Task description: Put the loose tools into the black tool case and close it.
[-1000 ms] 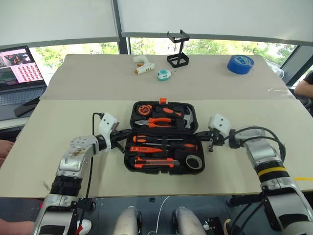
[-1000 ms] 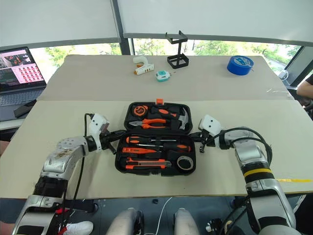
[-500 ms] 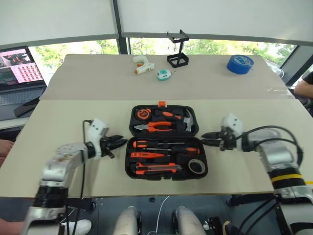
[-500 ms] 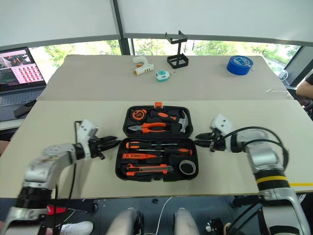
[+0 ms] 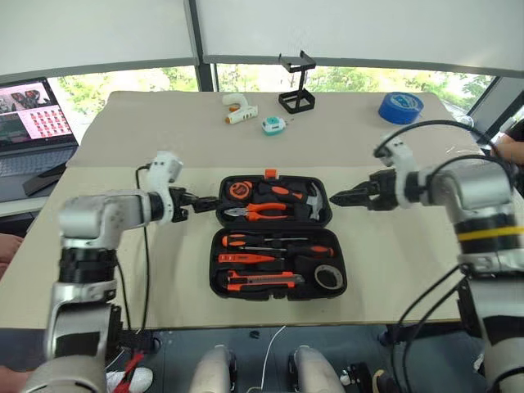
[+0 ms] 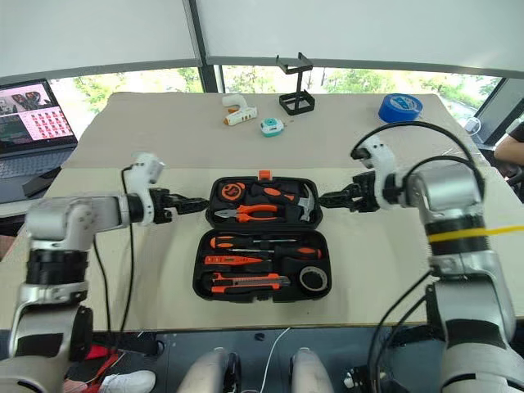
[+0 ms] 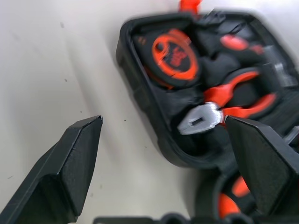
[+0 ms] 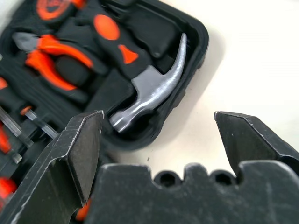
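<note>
The black tool case (image 5: 270,295) lies open flat in the middle of the table. Its near half holds two black-and-orange screwdrivers (image 5: 270,240), a slim orange screwdriver (image 5: 246,259), a utility knife (image 5: 260,282) and a small dark tape roll (image 5: 327,278). Pliers (image 7: 219,109) and a hammer (image 8: 149,88) sit in the far half. My left gripper (image 5: 205,199) hovers open beside the far half's left edge, with nothing between its fingers (image 7: 70,168). At the far half's right edge my right gripper (image 5: 342,196) is open and empty too.
At the table's far end are a blue tape roll (image 5: 401,107), a teal tape measure (image 5: 274,124), a black wire stand (image 5: 297,90) and a white tool (image 5: 237,110). A laptop (image 5: 33,115) stands off the left edge. A person's arm (image 5: 512,143) shows at the right.
Both grippers are still open. They rose and moved from the sides of the case's near half to the sides of its far half.
</note>
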`<state>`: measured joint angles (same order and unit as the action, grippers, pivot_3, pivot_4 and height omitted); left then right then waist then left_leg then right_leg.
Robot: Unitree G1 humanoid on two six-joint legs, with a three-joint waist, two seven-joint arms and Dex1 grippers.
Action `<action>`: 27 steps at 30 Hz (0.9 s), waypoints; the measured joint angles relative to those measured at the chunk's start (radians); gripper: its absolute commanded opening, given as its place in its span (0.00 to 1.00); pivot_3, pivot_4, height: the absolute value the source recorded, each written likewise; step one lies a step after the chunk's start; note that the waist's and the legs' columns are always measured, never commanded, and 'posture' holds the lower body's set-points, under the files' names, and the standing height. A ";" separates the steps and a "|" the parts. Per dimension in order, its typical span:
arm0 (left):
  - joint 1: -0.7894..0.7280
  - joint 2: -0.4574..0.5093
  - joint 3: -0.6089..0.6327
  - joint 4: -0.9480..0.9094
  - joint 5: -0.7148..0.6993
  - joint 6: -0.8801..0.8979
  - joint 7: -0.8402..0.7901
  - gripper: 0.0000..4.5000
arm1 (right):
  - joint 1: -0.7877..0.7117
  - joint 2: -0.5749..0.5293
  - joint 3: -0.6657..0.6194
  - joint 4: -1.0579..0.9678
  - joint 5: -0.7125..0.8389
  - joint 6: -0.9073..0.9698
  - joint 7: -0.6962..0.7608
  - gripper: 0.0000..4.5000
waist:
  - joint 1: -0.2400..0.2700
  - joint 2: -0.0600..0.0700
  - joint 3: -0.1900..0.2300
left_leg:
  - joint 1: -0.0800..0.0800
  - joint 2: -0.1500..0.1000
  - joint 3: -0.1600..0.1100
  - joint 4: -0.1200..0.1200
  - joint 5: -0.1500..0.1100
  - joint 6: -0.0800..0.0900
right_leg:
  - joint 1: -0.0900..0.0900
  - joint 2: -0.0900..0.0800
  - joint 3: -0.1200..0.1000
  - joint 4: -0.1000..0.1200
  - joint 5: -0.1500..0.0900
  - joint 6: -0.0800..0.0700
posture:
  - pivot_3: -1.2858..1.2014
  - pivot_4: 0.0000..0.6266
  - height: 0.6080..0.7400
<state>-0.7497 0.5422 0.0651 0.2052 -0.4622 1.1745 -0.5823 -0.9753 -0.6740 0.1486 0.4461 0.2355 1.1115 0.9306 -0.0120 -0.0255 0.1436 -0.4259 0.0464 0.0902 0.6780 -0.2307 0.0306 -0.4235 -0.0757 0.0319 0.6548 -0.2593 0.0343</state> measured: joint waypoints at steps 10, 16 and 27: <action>-0.052 -0.073 -0.062 0.127 0.087 -0.106 0.030 1.00 | -0.110 0.089 0.075 0.299 -0.115 -0.147 -0.047 0.99 | -0.001 0.000 0.000 | -0.002 0.000 0.002 0.000 0.000 -0.001 | -0.001 0.000 0.000 0.002 0.000 0.000 | 0.52 0.24 1.00; -0.053 -0.073 -0.062 0.128 0.106 -0.107 0.033 1.00 | -0.137 0.113 0.085 0.338 -0.139 -0.144 -0.028 0.99 | -0.003 0.000 0.000 | 0.001 0.000 0.001 0.000 0.001 -0.001 | 0.000 0.000 0.000 0.003 0.000 0.000 | 0.52 0.24 1.00; -0.055 -0.038 -0.094 0.100 0.120 -0.081 0.020 0.89 | -0.169 0.132 0.168 0.346 -0.196 -0.045 -0.014 0.94 | 0.000 0.000 0.000 | 0.002 0.000 -0.001 0.000 0.001 -0.001 | 0.001 0.000 0.000 0.003 0.000 0.000 | 0.52 0.24 1.00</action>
<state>-0.8050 0.5040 -0.0294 0.3051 -0.3425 1.0932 -0.5627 -1.1446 -0.5416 0.3161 0.7923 0.0399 1.0662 0.9171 -0.0117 -0.0256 0.1436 -0.4239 0.0464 0.0897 0.6783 -0.2298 0.0291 -0.4222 -0.0761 0.0316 0.6579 -0.2592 0.0344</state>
